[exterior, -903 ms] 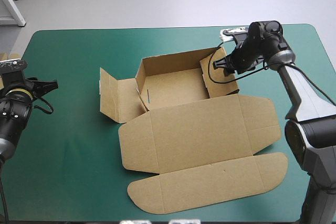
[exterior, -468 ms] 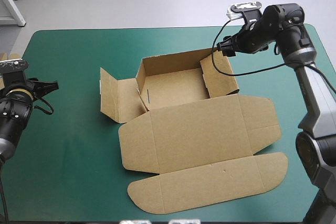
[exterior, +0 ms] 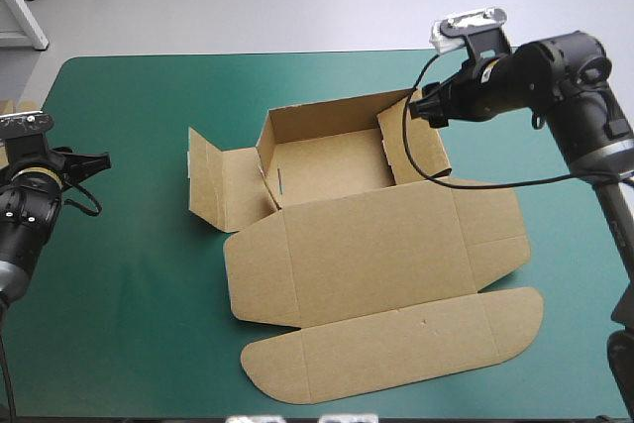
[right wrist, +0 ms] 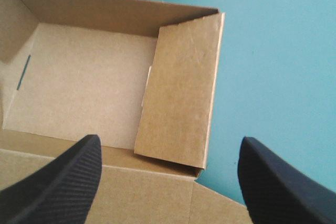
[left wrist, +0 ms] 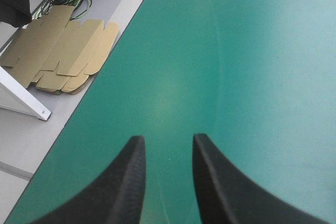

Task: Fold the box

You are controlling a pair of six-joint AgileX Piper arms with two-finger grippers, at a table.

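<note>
The brown box lies mid-table as an open tray with its back wall and both side walls raised. Its lid lies flat toward the front, ending in a rounded flap. A side flap stands out beyond the left wall. My right gripper hovers open over the tray's right wall. In the right wrist view the right gripper has that wall's inner flap ahead between its black fingers, not touching it. My left gripper rests open near the table's left edge, far from the box; the left gripper holds nothing.
The teal-green cover lies bare ahead of the left gripper. A stack of flat brown board lies on the floor beyond the table's left edge, and an edge of board shows there in the high view.
The right arm has risen, drawing its gripper up from the tray's right wall. The box and the left arm have not moved.
</note>
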